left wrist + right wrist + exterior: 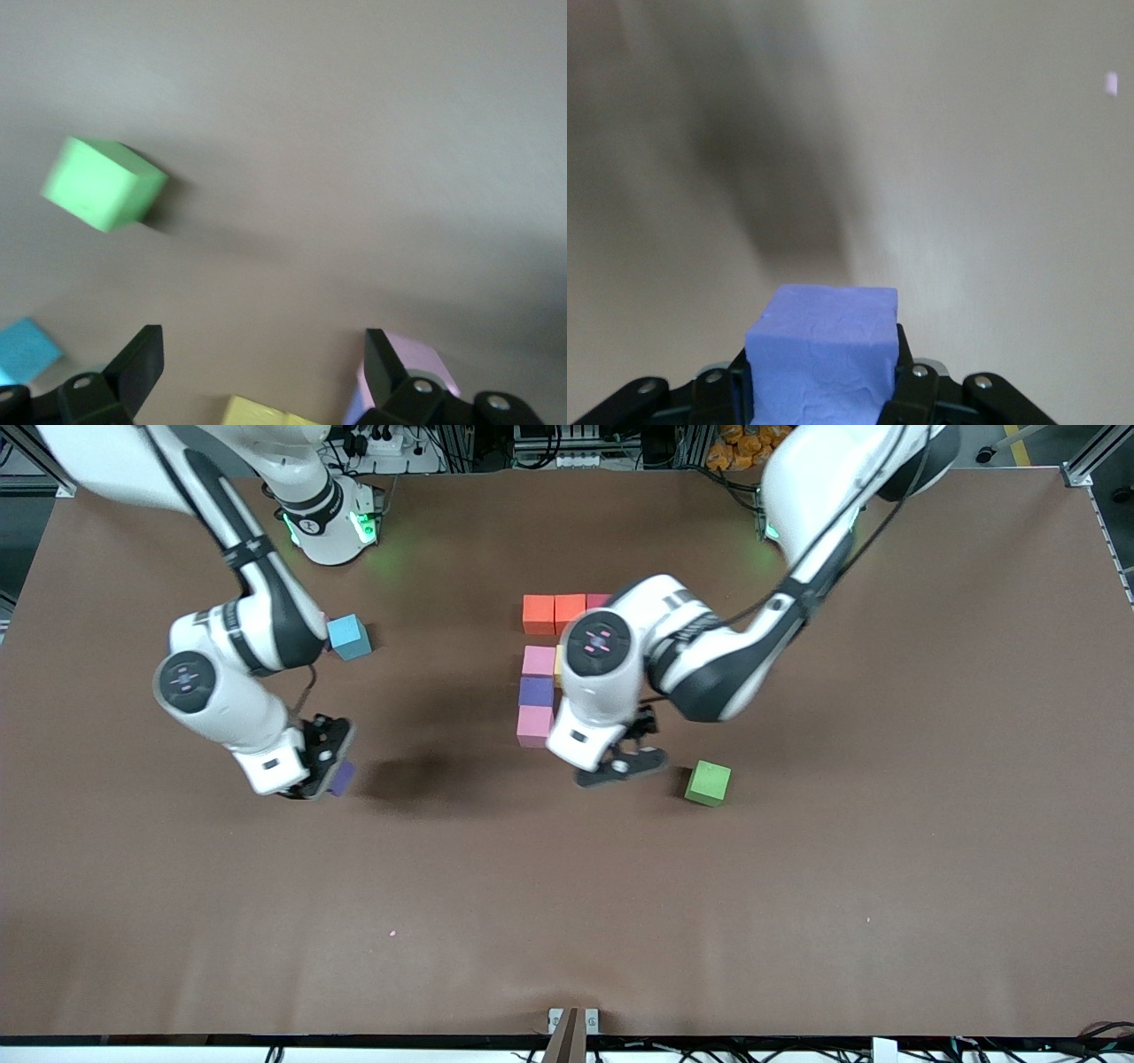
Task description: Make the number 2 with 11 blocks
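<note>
The partly built number 2 stands mid-table: an orange block (538, 614), a red-orange one (570, 611) and a pink-red one (599, 600) in a row, and nearer the camera a column of pink (538, 661), purple (536, 691) and pink (534, 725). My left arm hides the figure's other blocks. My left gripper (620, 766) (261, 359) hangs open and empty beside the column, over a yellow block (266, 412). The green block (709, 783) (102, 183) lies apart, toward the left arm's end. My right gripper (323, 775) (824, 381) is shut on a purple block (342, 778) (824, 354), held above bare table.
A light-blue cube (348, 637) sits by the right arm's elbow, toward the right arm's end. In the left wrist view another light-blue corner (27, 350) shows at the frame's edge. Brown table (567, 921) stretches toward the camera.
</note>
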### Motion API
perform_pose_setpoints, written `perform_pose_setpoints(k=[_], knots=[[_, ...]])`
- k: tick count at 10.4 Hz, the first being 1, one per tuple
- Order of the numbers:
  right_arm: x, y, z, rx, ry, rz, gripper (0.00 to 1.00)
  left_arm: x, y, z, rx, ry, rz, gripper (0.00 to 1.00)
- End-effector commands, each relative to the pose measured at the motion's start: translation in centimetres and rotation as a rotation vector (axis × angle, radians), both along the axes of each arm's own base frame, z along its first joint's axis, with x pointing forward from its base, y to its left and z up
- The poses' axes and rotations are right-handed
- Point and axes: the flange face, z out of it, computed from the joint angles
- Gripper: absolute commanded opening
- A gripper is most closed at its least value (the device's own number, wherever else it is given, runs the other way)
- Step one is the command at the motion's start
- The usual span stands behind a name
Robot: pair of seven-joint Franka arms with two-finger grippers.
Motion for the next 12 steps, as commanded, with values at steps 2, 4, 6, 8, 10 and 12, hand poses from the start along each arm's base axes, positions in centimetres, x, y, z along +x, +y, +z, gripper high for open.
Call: perform_pose_setpoints(k=[2, 4, 6, 8, 10, 12], knots=[[-2.2, 12.4, 3.9, 0.024, -0.071, 0.133, 0.52, 3.0, 8.3, 3.1, 0.064, 0.045, 0.114, 1.00], [-3.2, 21.0, 4.2, 0.041, -0.104, 0.201, 0.53, 4.6, 13.4, 2.8, 0.090, 0.090, 0.053, 1.00], [-6.4, 27.6, 1.2, 0.044, -0.081, 0.268, 0.53, 6.4, 17.4, 2.1, 0.082, 0.106, 0.056, 1.00], [-8.4, 32.3, 0.1, 0.061, -0.079, 0.257, 0.53, 7.1, 18.6, 0.5, 0.014, 0.116, 0.094, 1.00], [-10.3, 36.0, -0.3, 0.073, -0.082, 0.225, 0.53, 6.5, 18.2, -2.3, -0.024, 0.098, 0.031, 1.00], [-10.7, 36.7, -2.7, 0.038, -0.078, 0.227, 0.53, 5.3, 17.2, -5.2, -0.034, 0.076, -0.065, 1.00]])
